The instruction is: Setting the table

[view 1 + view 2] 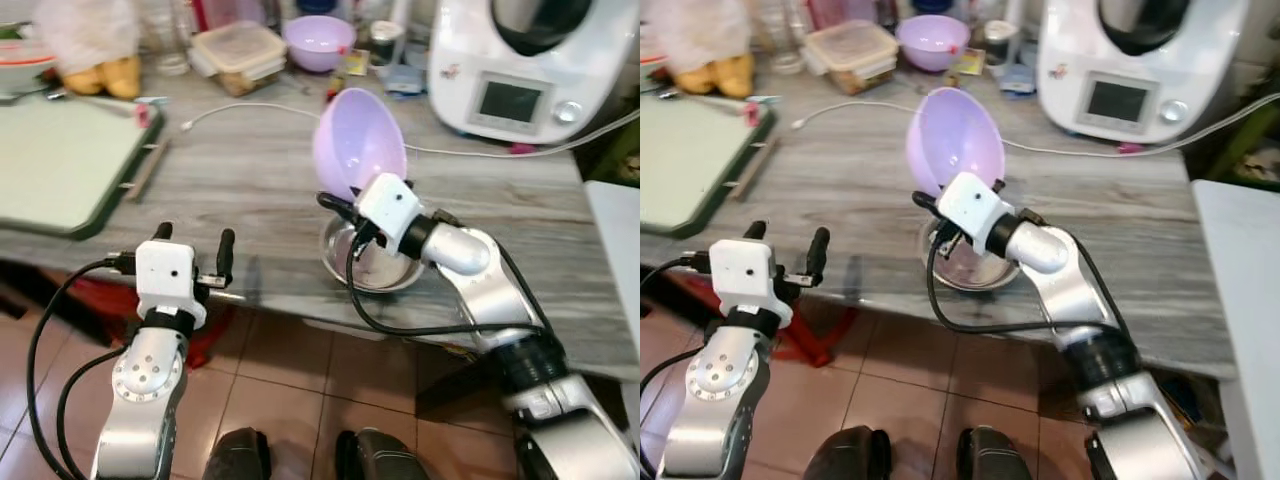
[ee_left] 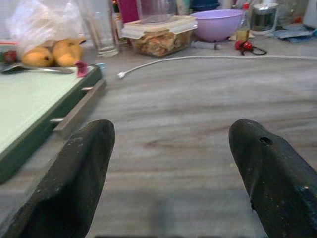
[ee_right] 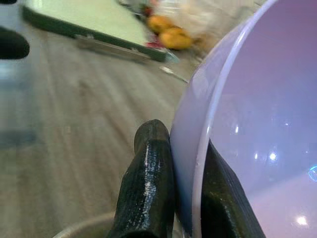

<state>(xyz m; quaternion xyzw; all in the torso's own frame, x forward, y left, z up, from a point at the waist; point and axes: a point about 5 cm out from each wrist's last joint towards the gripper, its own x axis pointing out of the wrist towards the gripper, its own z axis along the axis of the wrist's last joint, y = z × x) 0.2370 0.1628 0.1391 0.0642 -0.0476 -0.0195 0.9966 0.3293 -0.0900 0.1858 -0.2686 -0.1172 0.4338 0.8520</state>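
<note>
The left gripper (image 1: 193,247) hovers at the near edge of the bench (image 1: 250,170), its two black fingers spread apart and holding nothing. Toward the far right corner stands a white kitchen machine (image 1: 520,65); at the left edge lies a green-rimmed board (image 1: 60,165). The right gripper (image 3: 183,188) pinches the rim of a lilac bowl (image 1: 358,142), held tilted on edge just above a steel bowl (image 1: 385,275) resting at the near edge. A second lilac bowl (image 1: 318,42) sits along the far edge.
</note>
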